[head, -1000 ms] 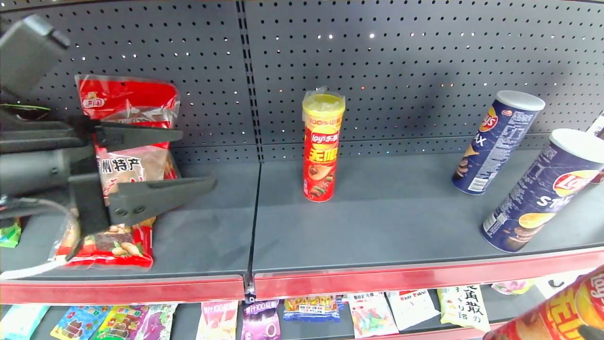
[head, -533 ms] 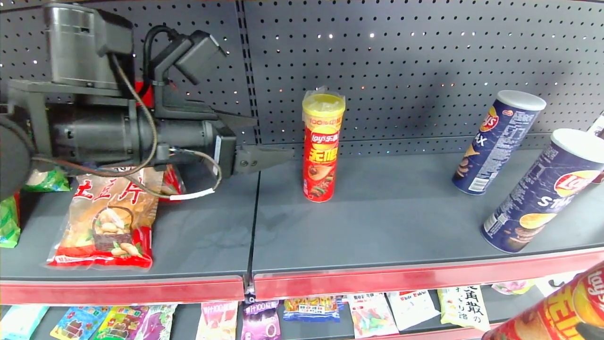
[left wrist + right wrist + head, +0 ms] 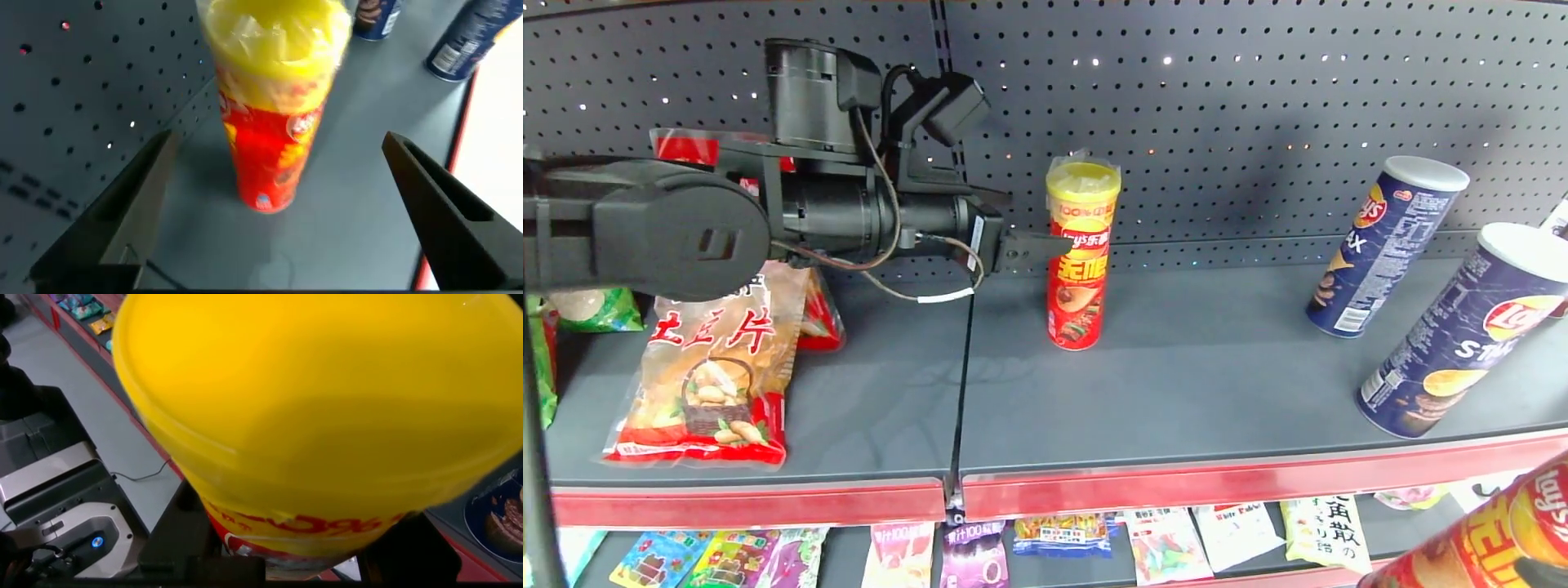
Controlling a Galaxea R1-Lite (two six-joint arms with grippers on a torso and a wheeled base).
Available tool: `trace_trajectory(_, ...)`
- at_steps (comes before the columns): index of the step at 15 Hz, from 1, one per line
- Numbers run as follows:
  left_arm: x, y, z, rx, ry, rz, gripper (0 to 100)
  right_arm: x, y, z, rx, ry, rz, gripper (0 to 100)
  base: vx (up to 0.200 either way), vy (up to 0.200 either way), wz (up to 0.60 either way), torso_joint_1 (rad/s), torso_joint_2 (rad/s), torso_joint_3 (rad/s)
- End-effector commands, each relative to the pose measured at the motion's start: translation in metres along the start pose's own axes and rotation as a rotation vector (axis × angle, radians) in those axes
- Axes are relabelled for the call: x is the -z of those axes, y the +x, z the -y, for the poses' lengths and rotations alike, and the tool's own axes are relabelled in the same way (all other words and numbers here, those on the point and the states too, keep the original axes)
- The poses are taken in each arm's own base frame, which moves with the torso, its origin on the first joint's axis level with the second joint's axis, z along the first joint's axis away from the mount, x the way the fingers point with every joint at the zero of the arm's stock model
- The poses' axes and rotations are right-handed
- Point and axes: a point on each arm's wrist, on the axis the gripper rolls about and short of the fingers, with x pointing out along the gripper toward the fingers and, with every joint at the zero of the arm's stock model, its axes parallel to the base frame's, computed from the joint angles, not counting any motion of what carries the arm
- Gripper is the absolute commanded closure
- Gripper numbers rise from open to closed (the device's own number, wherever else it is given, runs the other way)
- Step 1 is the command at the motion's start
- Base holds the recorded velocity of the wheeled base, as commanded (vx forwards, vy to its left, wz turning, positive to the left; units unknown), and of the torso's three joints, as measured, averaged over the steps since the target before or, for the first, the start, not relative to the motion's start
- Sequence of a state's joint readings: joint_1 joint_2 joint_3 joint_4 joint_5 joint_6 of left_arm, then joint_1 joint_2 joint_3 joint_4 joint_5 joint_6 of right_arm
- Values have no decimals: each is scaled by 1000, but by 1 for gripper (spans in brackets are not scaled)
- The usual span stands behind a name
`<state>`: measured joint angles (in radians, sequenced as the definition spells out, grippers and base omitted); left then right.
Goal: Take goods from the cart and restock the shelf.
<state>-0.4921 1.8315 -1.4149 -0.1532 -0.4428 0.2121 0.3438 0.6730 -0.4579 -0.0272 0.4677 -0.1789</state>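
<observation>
A red chip can with a yellow lid stands upright mid-shelf near the pegboard back. My left gripper comes in from the left at the can's upper half. The left wrist view has the open gripper with one finger on each side of this can, neither visibly touching it. A second red chip can is tilted at the lower right, below the shelf's front edge. In the right wrist view its yellow lid fills the frame, with my right gripper shut around its body.
Two blue chip cans lean at the right end of the grey shelf. Snack bags lie on the left end. A red lip edges the front. Small packets line the shelf below.
My left arm has swung right along the shelf, away from the snack bags, until its fingers flank the standing red can. The can in the right gripper has barely shifted.
</observation>
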Motion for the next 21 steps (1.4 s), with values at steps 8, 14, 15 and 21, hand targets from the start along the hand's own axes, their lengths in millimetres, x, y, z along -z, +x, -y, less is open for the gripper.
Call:
trace_trajectory(8,9,50,-4,42,15,7,0,5,1,0,-3,7,-14,100,0,0,0,0,0,0)
trace_trajectory(14,14,73,-10,64,34,34,0,7,2,0,-4,14,-22,100,0,0,0,0,0,0)
trace_trajectory(15,15,76,-11,64,33,33,0,7,2,0,-2,14,-22,100,0,0,0,0,0,0)
trace_trajectory(21,18,83,-13,76,49,36,100,9,3,0,-5,22,-35,100,0,0,0,0,0,0)
